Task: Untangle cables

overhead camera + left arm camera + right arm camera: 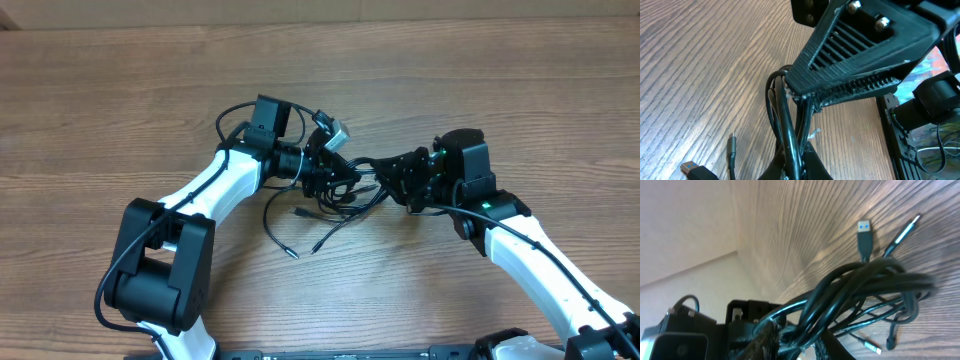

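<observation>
A tangle of thin black cables (345,195) lies mid-table between the two arms, with loose plug ends trailing toward the front (292,254). My left gripper (335,178) is shut on a bunch of the cables (790,132); a USB plug (692,170) lies beside it. My right gripper (392,178) is partly open at the other side of the same bundle (855,287). A blue-tipped USB plug (864,235) and a silver-tipped plug (873,347) show on the wood in the right wrist view. Both grippers are close together.
The wooden table (120,110) stretches all around. The left arm's own thicker black wiring loops behind its wrist (232,120). A black rail runs along the front table edge (350,353). Open wood lies at the back and left.
</observation>
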